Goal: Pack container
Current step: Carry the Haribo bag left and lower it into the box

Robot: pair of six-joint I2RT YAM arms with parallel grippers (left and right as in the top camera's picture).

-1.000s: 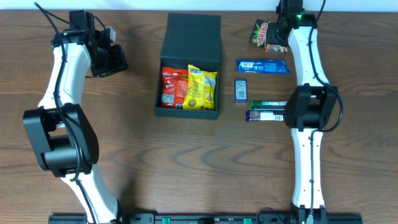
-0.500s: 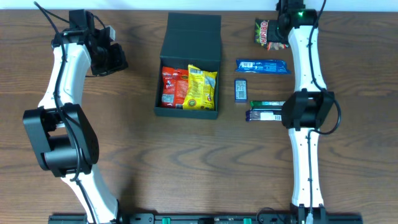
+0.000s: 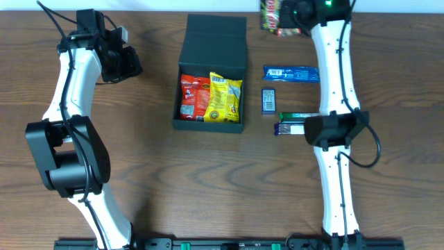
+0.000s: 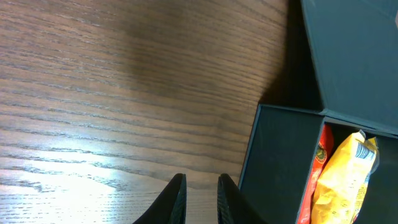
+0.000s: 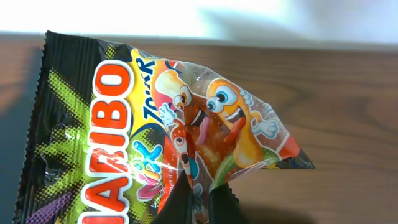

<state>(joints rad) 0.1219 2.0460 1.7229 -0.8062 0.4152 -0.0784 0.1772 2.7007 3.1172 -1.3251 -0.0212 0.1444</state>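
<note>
the open container (image 3: 214, 43) at the desk's (image 3: 208, 180) centre holds a red packet (image 3: 193, 97) and a yellow packet (image 3: 226, 97), the right hand (image 5: 198, 208) at its 2 o'clock grasping a haribo bag (image 5: 118, 137), the left hand (image 4: 200, 199) at 9 o'clock slightly parted, empty.

Matte dark-teal rectangular cardboard box (image 3: 212, 42): plain, no pattern.
Red foil snack packet (image 3: 193, 97), yellow foil snack packet (image 3: 225, 98): printed graphics.
Glossy black Haribo gummy bag (image 5: 74, 155): red lettering, yellow-green bursts, orange cartoon figures.
Long blue snack wrapper (image 3: 291, 73).
Desk (image 3: 208, 180): brown wood grain.

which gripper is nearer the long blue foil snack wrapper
Right. The right gripper, shut on a black plastic Haribo bag, is just beyond the long blue foil snack wrapper; the left gripper is left of the dark cardboard box.
</note>
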